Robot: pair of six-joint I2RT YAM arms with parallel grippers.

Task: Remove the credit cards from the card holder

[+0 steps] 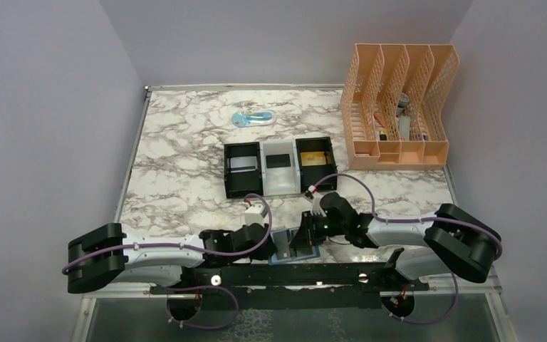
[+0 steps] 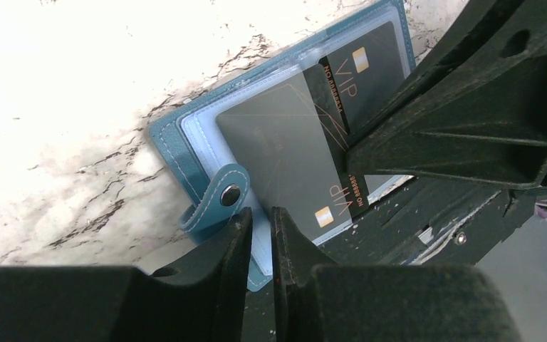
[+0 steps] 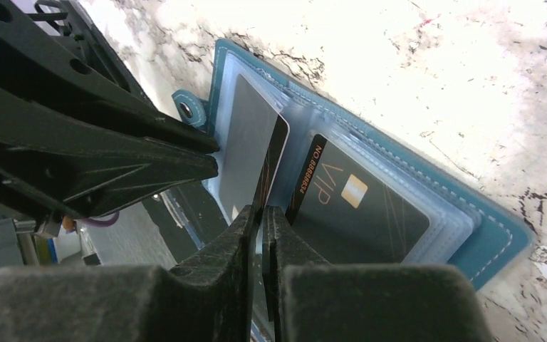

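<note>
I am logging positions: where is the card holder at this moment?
In the top view the card holder lies open at the table's near edge, between the left gripper and right gripper, below the tray.

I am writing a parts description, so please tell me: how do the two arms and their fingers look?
Both the left arm and right arm have white links between bulky black joints. A purple braided cable runs along each. The fingers are black, wedge-shaped plastic with ribbing.
</note>
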